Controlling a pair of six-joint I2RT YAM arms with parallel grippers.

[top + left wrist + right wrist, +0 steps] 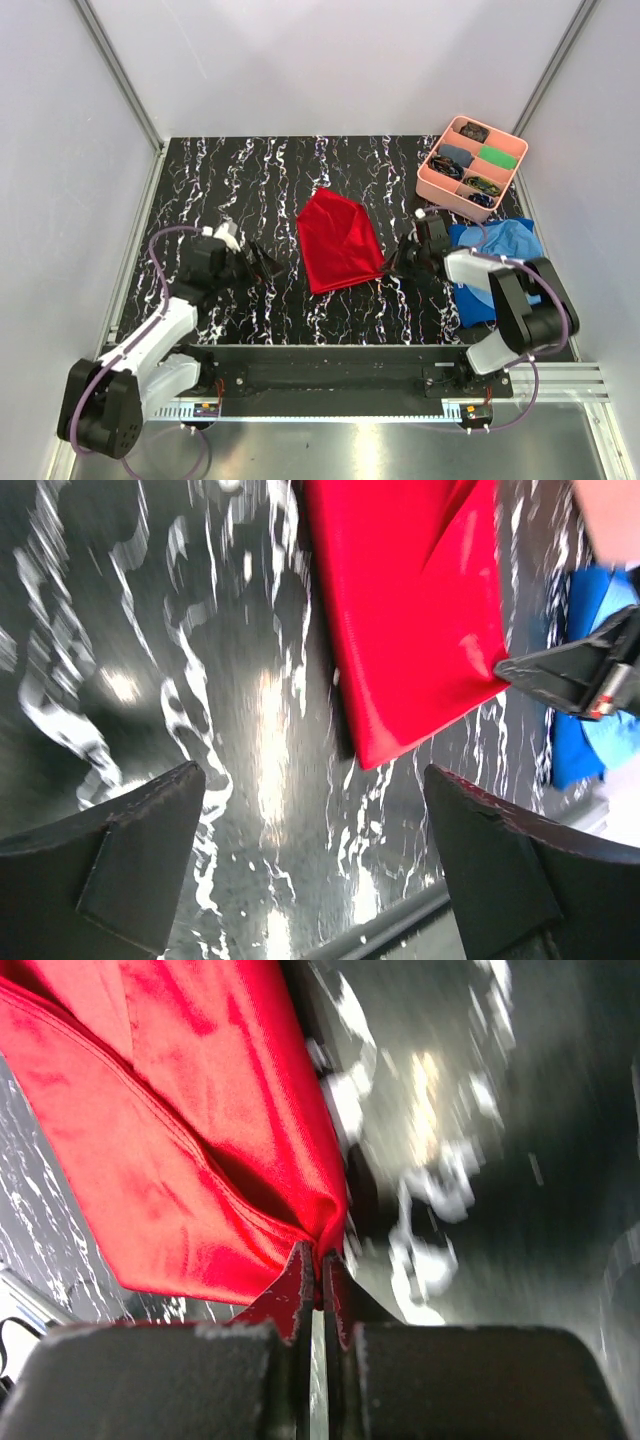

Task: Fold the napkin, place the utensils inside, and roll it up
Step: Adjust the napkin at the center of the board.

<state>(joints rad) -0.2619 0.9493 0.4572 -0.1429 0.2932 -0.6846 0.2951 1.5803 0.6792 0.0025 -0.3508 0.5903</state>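
Observation:
The red napkin (338,243) lies folded into a pointed shape in the middle of the black marbled table (220,190). My right gripper (393,265) is shut on its near right corner. In the right wrist view the cloth (180,1160) bunches where the right gripper (322,1260) pinches it. My left gripper (268,262) is open just left of the napkin, with nothing in it. In the left wrist view the left gripper (315,780) frames bare table, and the napkin (410,610) lies beyond the tips. The utensils are out of view.
A pink tray (437,190) of small dark and green items stands at the back right. A blue cloth (500,240) lies under the right arm. A black rail (320,365) runs along the near table edge, and pale walls enclose three sides.

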